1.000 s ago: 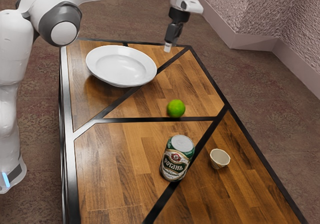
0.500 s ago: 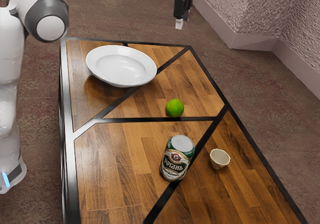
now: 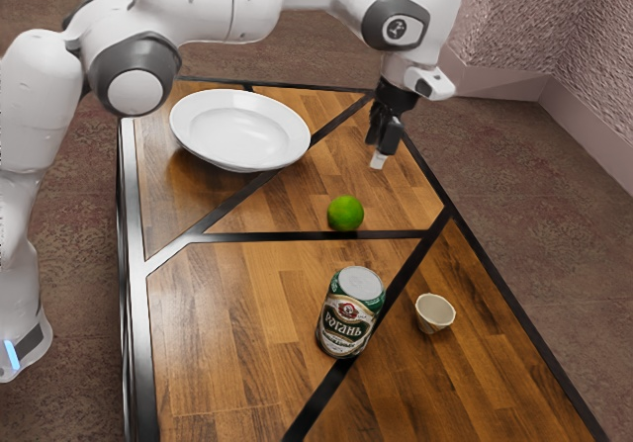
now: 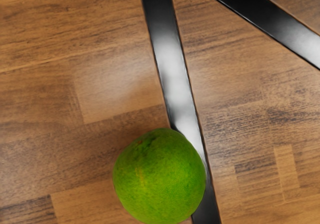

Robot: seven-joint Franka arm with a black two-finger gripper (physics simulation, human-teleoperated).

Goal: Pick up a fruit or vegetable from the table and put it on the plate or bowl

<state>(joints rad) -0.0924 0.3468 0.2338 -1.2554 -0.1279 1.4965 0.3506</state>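
A green lime (image 3: 346, 213) lies on the wooden table near the black stripe that crosses its middle. In the wrist view the lime (image 4: 160, 176) sits just under my hand, touching a black stripe. A white plate (image 3: 183, 116) stands empty at the table's far left corner. My black gripper (image 3: 379, 157) hangs point-down above the table, a short way beyond the lime and toward the exterior view's right of the plate. It holds nothing.
A green tin can (image 3: 349, 311) stands upright in front of the lime. A small white cup (image 3: 434, 312) sits beside the can, near the table's right edge (image 3: 495, 264). Bare wood lies between the lime and the plate.
The arm has swung down from high behind the table's far edge; the gripper now hangs low over the table close to the lime. The lime, plate, can and cup have not moved.
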